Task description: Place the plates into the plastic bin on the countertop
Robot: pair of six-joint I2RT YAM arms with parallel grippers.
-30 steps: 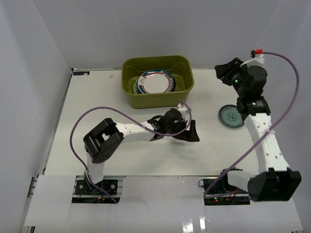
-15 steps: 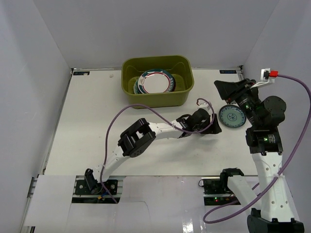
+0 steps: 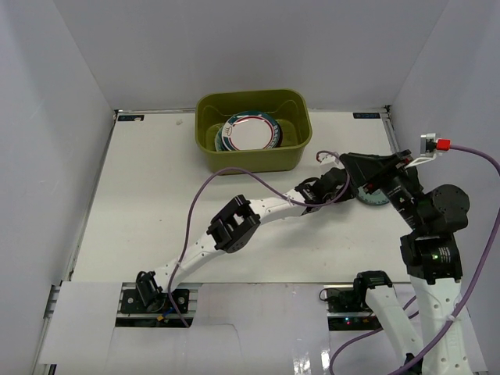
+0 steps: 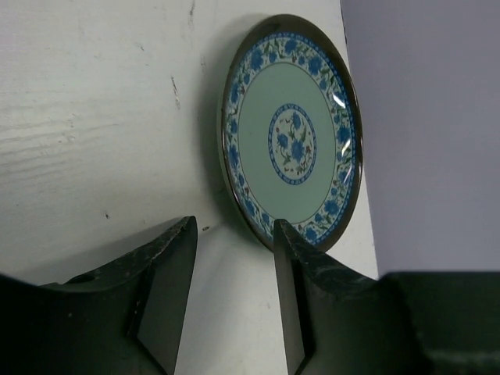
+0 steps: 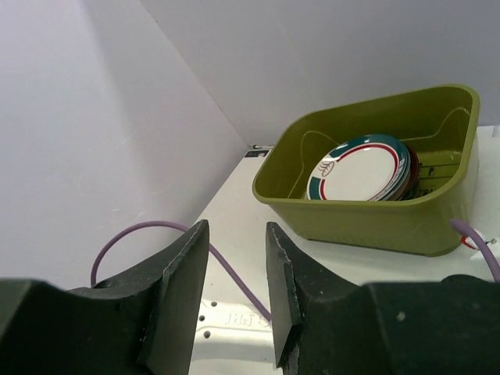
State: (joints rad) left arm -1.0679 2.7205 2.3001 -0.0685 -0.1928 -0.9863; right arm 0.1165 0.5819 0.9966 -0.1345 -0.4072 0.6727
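Olive-green plastic with rounded corners and a thick rim, the plastic bin (image 3: 251, 161) sits at the far middle of the white table (image 3: 156, 203). It holds a stack of plates (image 3: 250, 133). The right wrist view shows them slightly askew, the front one white with a teal-and-red band.

From above, the small teal plate (image 3: 375, 197) is half hidden under the right arm. The left wrist view shows it whole: glossy, round and dark-edged, with blue flowers ringing a pale green centre. It lies flat on the table just ahead of the left jaws, which stand apart around nothing. The right jaws are also apart and empty.
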